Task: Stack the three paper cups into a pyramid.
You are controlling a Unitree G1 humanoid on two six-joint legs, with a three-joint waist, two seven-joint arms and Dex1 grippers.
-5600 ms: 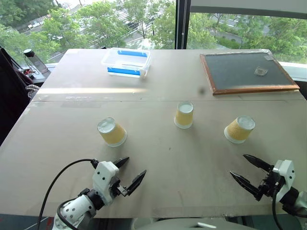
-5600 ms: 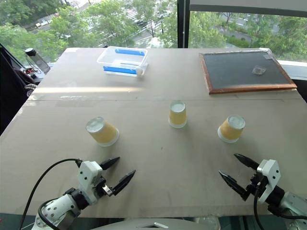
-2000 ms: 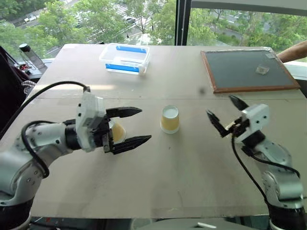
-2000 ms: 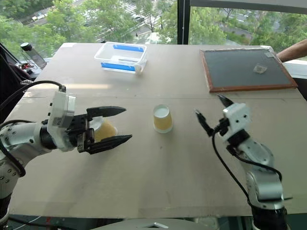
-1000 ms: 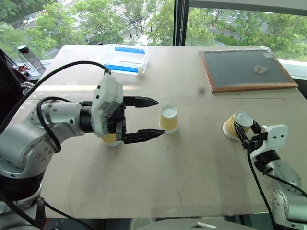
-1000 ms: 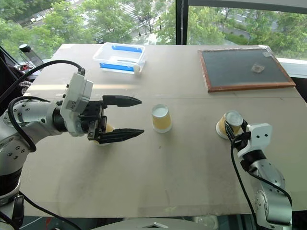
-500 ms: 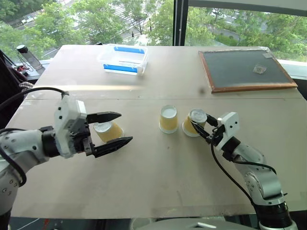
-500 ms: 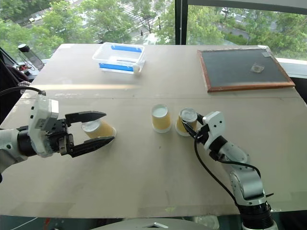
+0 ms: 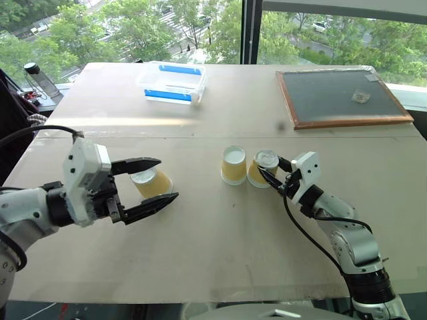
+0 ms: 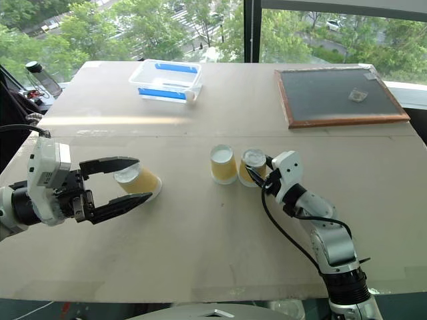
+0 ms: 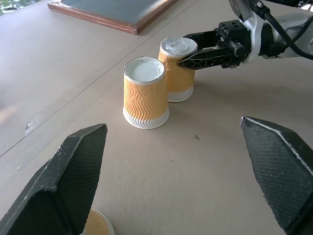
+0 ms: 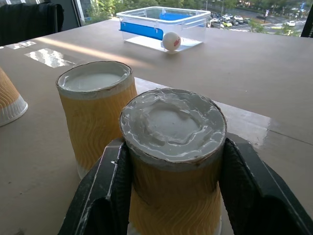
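Observation:
Three yellow-tan paper cups stand upside down on the table. The middle cup (image 9: 233, 165) stands at the centre. My right gripper (image 9: 269, 167) is shut on the right cup (image 12: 173, 147), which stands right beside the middle cup (image 12: 95, 115), touching or nearly so. The left cup (image 9: 152, 183) stands apart on the left. My left gripper (image 9: 167, 179) hovers over it, open wide with nothing between its fingers. In the left wrist view the left cup (image 11: 95, 224) shows just below the near finger (image 11: 73, 176).
A clear plastic box with blue strips (image 9: 172, 83) stands at the back of the table, with a small white ball (image 12: 171, 40) in it. A wood-framed dark board (image 9: 340, 98) lies at the back right. A bottle (image 9: 40, 81) stands at the far left edge.
My right gripper has carried the right cup leftward, from the right side of the table to beside the middle cup. My left gripper has risen, from low at the front left to over the left cup.

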